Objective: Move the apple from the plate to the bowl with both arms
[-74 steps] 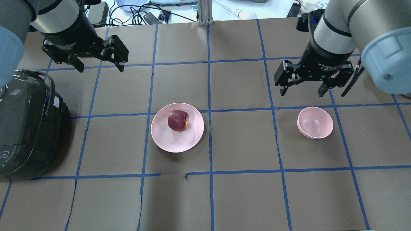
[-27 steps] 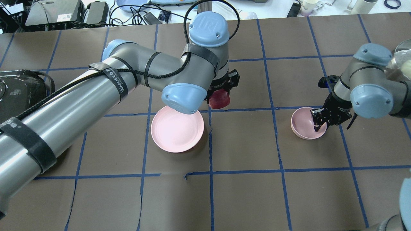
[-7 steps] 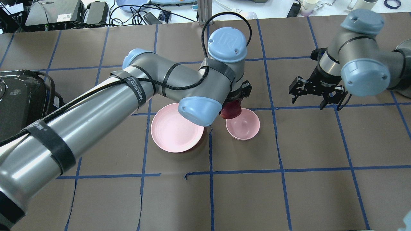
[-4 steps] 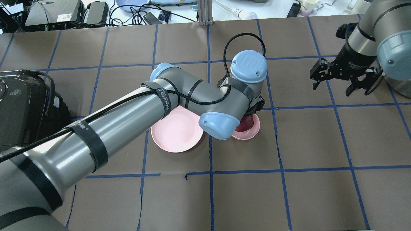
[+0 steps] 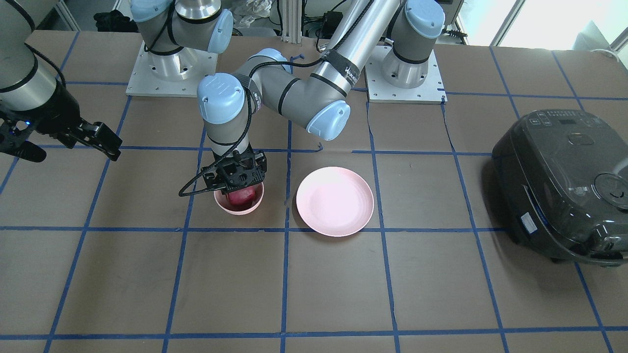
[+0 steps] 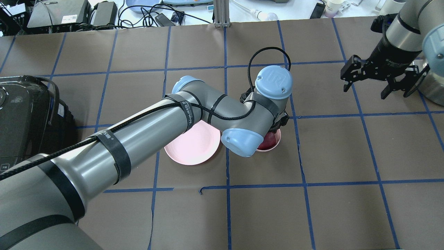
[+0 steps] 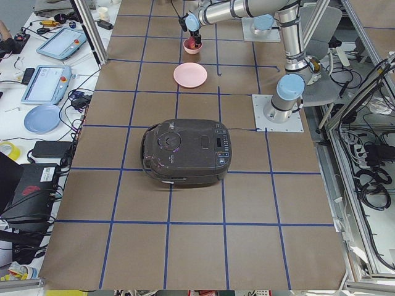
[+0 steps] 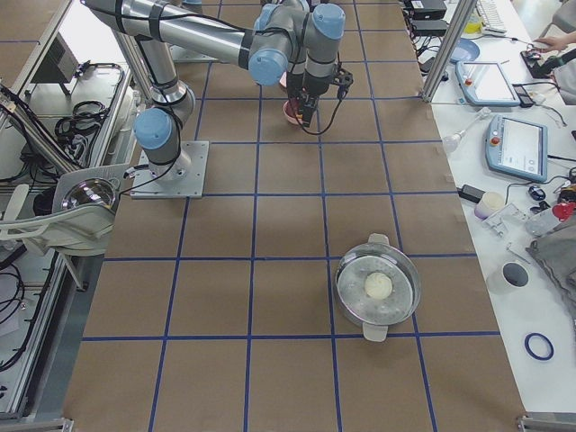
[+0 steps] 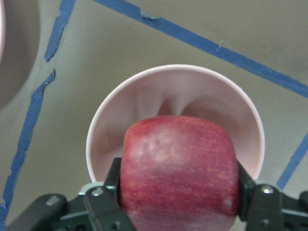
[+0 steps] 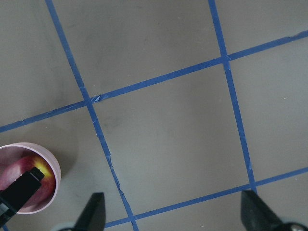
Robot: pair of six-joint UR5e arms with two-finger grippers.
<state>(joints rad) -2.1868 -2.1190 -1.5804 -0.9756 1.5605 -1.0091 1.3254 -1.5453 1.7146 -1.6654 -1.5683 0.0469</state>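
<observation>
The dark red apple [image 5: 242, 196] is between the fingers of my left gripper [image 5: 238, 179], which are opening to let it go. It is lowered into the small pink bowl [image 5: 239, 210]. The left wrist view shows the apple [image 9: 179, 168] between the fingers [image 9: 111, 179], inside the bowl's rim [image 9: 178, 70]. The wide pink plate [image 5: 334, 201] lies bare next to the bowl. In the overhead view my left wrist covers most of the bowl [image 6: 276, 140]. My right gripper [image 6: 366, 91] is open and empty, well off to the bowl's far right.
A black rice cooker [image 6: 27, 128] stands at the table's left end. A metal pot [image 8: 378, 288] with a white ball in it sits at the table's right end. Blue tape lines grid the brown table [image 6: 312, 208].
My left gripper has carried the apple from above the bowl's rim down into the bowl. My right gripper, open, has drawn away to the far right.
</observation>
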